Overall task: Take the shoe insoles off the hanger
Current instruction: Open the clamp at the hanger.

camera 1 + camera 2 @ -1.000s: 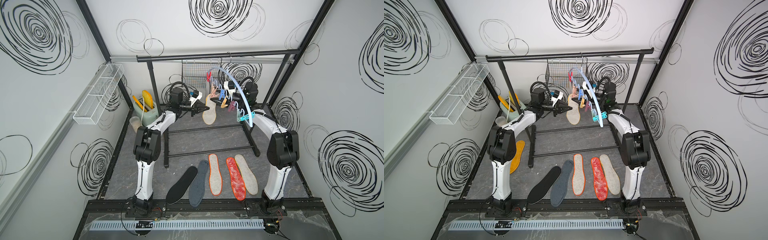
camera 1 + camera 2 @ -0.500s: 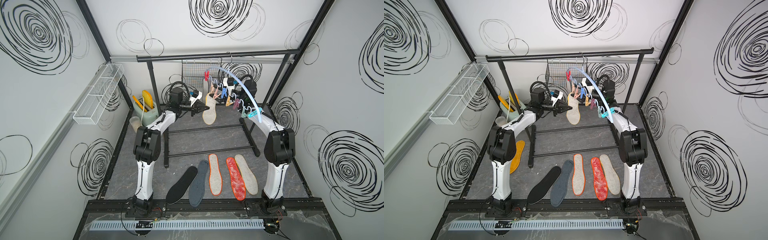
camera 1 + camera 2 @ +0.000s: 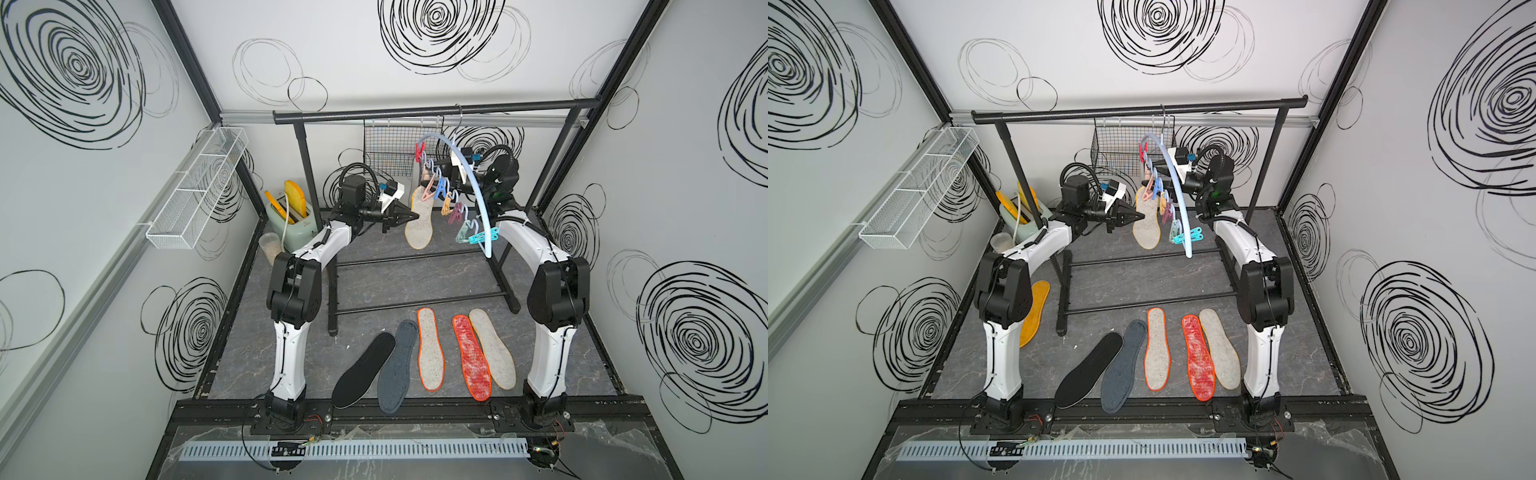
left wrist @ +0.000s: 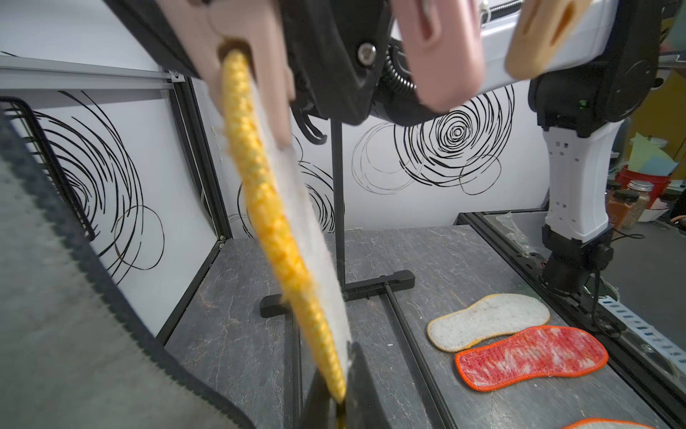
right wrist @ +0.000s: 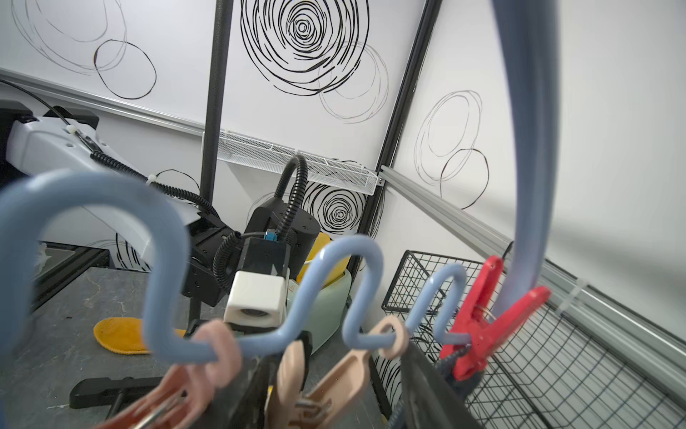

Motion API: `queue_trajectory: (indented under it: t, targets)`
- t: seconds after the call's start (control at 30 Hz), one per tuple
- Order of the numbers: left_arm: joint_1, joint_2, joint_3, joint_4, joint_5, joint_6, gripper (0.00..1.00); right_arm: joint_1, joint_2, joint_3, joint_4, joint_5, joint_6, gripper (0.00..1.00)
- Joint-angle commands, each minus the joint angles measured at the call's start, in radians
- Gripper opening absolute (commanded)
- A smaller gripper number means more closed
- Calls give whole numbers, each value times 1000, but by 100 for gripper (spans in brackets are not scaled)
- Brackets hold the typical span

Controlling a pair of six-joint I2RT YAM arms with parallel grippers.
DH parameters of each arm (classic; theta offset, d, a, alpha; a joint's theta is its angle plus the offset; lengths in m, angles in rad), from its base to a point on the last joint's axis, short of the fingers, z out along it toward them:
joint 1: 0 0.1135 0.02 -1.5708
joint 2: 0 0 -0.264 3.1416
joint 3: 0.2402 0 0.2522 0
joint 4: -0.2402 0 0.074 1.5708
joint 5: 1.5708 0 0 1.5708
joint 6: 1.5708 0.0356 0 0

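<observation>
The pale blue hanger (image 3: 482, 203) (image 3: 1177, 187) hangs from the black rail, tilted, with several coloured pegs. A beige peg holds a beige felt insole (image 3: 419, 226) (image 4: 282, 237) with a yellow edge. My left gripper (image 3: 415, 216) (image 4: 343, 403) is shut on that edge. My right gripper (image 5: 334, 401) stands open astride a beige peg (image 5: 297, 379) on the wavy bar. A red peg (image 5: 482, 315) holds a dark grey insole (image 4: 55, 297). Several insoles lie on the floor at the front: black (image 3: 365, 370), grey-blue (image 3: 399, 365), orange-edged white (image 3: 430, 349), red (image 3: 471, 357), beige (image 3: 492, 349).
An orange-yellow insole (image 3: 1034, 316) lies by the left arm's base. The rail's feet and crossbars (image 3: 415, 299) span the floor's middle. A black wire basket (image 3: 390, 145) hangs behind the hanger. A mint toaster (image 3: 289, 216) and a cup (image 3: 270, 245) stand at the back left.
The hanger swung to the right and came back toward the middle. My right gripper's jaws have narrowed around the peg. The left arm has held still on the insole.
</observation>
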Motion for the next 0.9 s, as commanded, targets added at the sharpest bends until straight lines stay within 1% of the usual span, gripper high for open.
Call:
queue_trajectory:
  t: [0.0,0.17,0.27,0.47,0.6,0.7,0.87]
  targets:
    - [13,7,22,12,29,22,0,8,14,29,30,-43,31,54]
    - [14,9,24,12,25,20,0,20,25,48,-4,-70,23,52]
    - [14,6,24,12,27,21,0,25,27,54,-9,-75,24,46]
    - [17,7,22,13,23,21,0,28,31,69,-17,-80,28,39]
    - [17,6,22,11,20,21,0,29,33,71,-9,-80,39,29]
    - [17,9,21,10,17,22,0,30,35,74,1,-78,51,25]
    - [17,8,19,-5,-3,23,0,30,39,75,14,-74,62,16]
